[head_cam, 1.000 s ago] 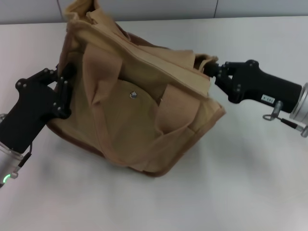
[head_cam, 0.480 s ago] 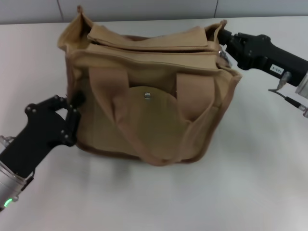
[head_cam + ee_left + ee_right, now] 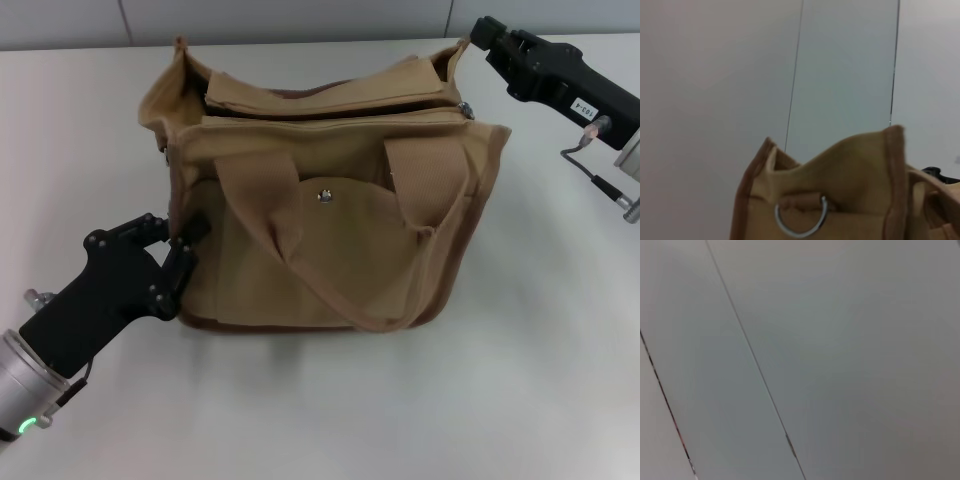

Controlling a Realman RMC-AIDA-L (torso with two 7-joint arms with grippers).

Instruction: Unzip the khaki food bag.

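Observation:
The khaki food bag [image 3: 330, 230] stands upright in the middle of the white table, its front pocket flap with the silver snap [image 3: 324, 195] facing me. Its top gapes along the zipper line [image 3: 330, 105] between two fabric flaps. My left gripper [image 3: 178, 242] pinches the bag's left side edge. My right gripper [image 3: 481, 32] hovers at the bag's far right top corner, right beside the raised end tab [image 3: 465, 50]. The left wrist view shows the bag's end [image 3: 840, 190] with a metal D-ring [image 3: 801, 220]. The right wrist view shows no bag.
The white table [image 3: 520, 380] extends in front of and to the right of the bag. A grey wall [image 3: 300, 20] runs along the table's far edge. The right arm's cable and fittings [image 3: 600, 170] hang at the far right.
The bag swung from tilted to upright and square to me. My right gripper rose toward the far right corner. My left gripper moved down with the bag's left side.

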